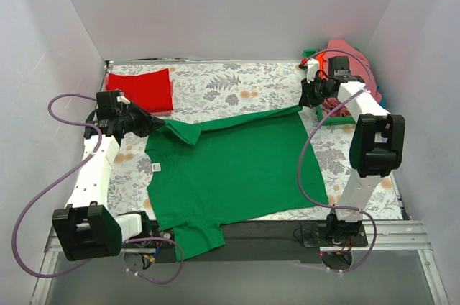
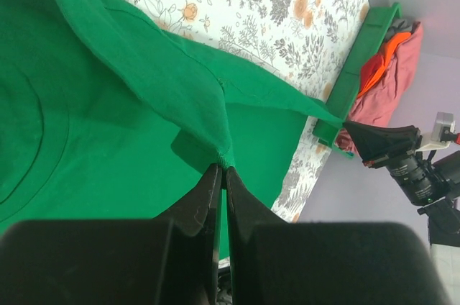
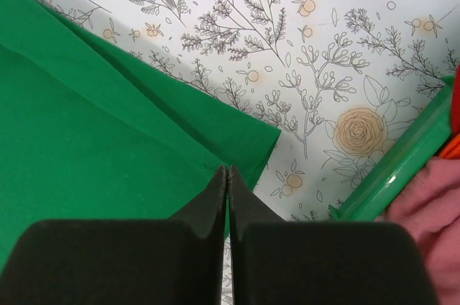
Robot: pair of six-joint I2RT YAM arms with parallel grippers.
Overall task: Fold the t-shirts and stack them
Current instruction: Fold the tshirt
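Looking down at a big green t-shirt spread over most of the flowery tabletop, with one bit drooping off the near edge toward 6 o'clock. Pinched at two spots along its far edge.

Over at 9 o'clock: left fingers squeezed tight on a ribbed bit of the green fabric, lifting it into a little tent off the rest of the shirt.

Over at 2 o'clock: right fingers pressed together on the green corner, no gap showing. Between the two pinches, a fairly straight, taut-looking edge.

Also spotted a red t-shirt folded flat at 10 o'clock, lying apart from the green one.

Then a green plastic basket out at 2 o'clock, with a pink shirt heaped in it and an orange one peeking out beside the pink in the left wrist view. Can't tell how many more in that pile.
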